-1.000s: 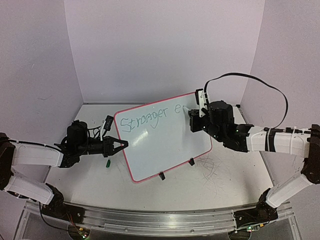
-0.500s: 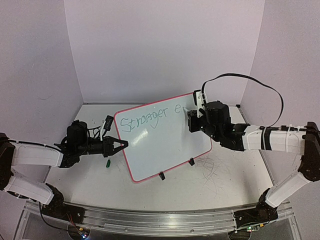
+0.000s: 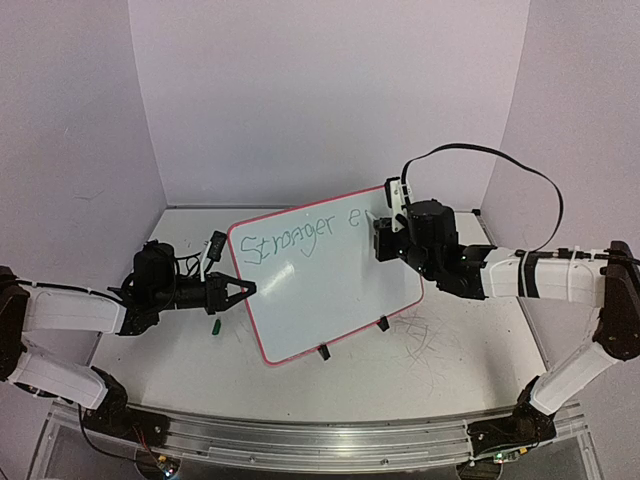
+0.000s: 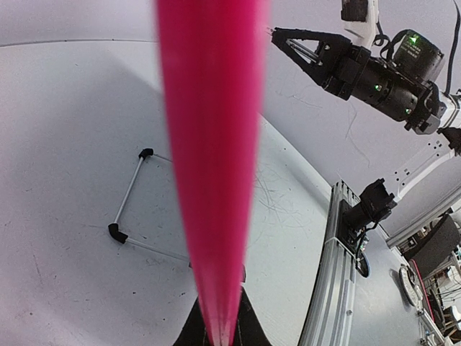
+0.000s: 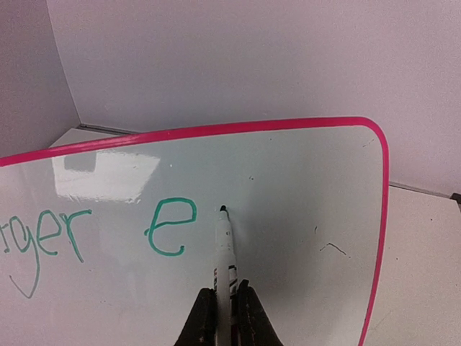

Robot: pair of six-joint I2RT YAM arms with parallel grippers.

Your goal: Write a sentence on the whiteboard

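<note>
The whiteboard, with a pink rim, stands tilted on two black feet mid-table. The sentence reads "Stronger e" in green along its top. My left gripper is shut on the board's left rim, which fills the left wrist view as a pink band between the jaws. My right gripper is shut on a white marker. Its dark tip sits at the board just right of the green "e". The fingers clamp the marker's barrel.
A small green cap lies on the table below my left gripper. Faint pen scribbles mark the table to the right of the board. An aluminium rail runs along the near edge. Walls close in on the back and both sides.
My right gripper has shifted slightly left and up against the board, bringing the marker tip to just right of the "e". The writing is unchanged. The left arm has not moved.
</note>
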